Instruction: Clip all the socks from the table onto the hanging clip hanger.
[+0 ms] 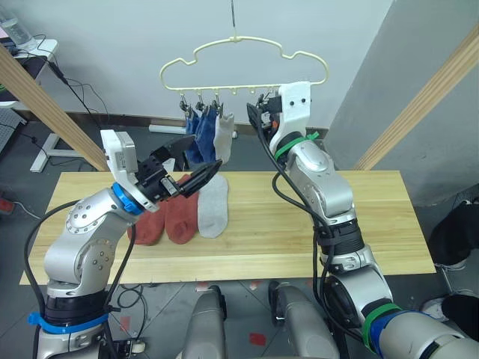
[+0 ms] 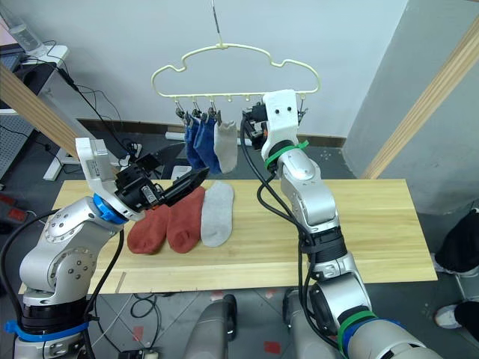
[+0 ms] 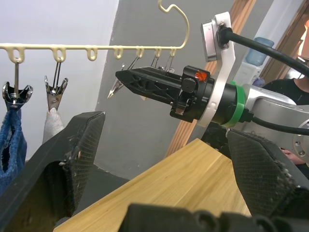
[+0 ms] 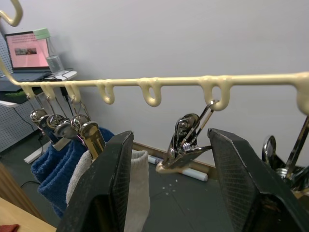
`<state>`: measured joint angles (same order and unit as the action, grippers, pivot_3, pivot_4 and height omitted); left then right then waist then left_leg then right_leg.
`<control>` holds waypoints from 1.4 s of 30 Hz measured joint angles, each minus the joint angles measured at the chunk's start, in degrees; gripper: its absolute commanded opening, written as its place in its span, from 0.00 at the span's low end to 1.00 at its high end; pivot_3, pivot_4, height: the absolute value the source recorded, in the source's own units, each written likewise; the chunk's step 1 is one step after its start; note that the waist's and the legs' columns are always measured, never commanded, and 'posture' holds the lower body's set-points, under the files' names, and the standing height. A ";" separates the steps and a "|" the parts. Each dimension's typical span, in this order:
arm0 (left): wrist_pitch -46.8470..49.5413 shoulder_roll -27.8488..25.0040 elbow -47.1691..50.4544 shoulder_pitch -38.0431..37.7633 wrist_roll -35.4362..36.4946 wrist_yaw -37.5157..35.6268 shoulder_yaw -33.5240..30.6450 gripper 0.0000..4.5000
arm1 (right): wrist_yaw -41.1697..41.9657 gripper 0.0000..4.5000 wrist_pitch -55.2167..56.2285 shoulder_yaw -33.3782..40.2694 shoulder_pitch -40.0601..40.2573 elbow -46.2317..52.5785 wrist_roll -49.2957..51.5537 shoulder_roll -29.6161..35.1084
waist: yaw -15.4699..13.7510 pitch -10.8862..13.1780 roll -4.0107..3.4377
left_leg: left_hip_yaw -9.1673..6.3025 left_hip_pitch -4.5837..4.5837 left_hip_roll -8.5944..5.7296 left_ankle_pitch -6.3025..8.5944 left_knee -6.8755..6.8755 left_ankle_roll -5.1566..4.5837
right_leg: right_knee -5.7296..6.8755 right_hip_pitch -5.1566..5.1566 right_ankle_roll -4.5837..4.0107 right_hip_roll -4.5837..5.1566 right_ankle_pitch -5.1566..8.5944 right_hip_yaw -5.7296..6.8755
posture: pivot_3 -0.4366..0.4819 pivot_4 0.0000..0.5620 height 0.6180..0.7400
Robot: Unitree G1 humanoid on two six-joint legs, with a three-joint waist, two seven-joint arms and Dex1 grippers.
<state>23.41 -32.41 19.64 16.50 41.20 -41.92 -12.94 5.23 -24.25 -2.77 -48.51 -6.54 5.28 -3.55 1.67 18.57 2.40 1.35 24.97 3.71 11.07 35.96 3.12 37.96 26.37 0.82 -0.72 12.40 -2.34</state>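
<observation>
R tool [image 4: 169,159] spread open round a free clip [image 4: 186,145] on the clip hanger [image 1: 243,56], prob. to steady it; L tool [image 1: 191,163] open, empty above 3 socks [image 1: 183,213] near counter [image 1: 337,247] far-left edge.

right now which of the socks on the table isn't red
The light grey sock. It lies at the robot's right end of the row on the table, beside the two rust-red socks, which are the only others there.
</observation>
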 measured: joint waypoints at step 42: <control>3.51 1.14 2.87 2.87 -0.72 3.67 2.25 1.00 | -1.23 0.57 0.42 1.11 -1.71 -2.53 0.61 -2.12 | -0.01 0.00 0.00 | -0.01 0.00 0.00 0.00 0.00 -0.01 | -0.01 -0.01 0.00 0.00 0.00 0.01 | 0.52 0.56 1.00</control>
<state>26.92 -31.27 22.51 19.38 40.48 -38.25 -10.69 4.00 -23.83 -1.66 -50.22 -9.07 5.89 -5.67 1.67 18.57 2.40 1.34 24.97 3.71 11.07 35.95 3.12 37.95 26.36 0.82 -0.73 12.40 -2.33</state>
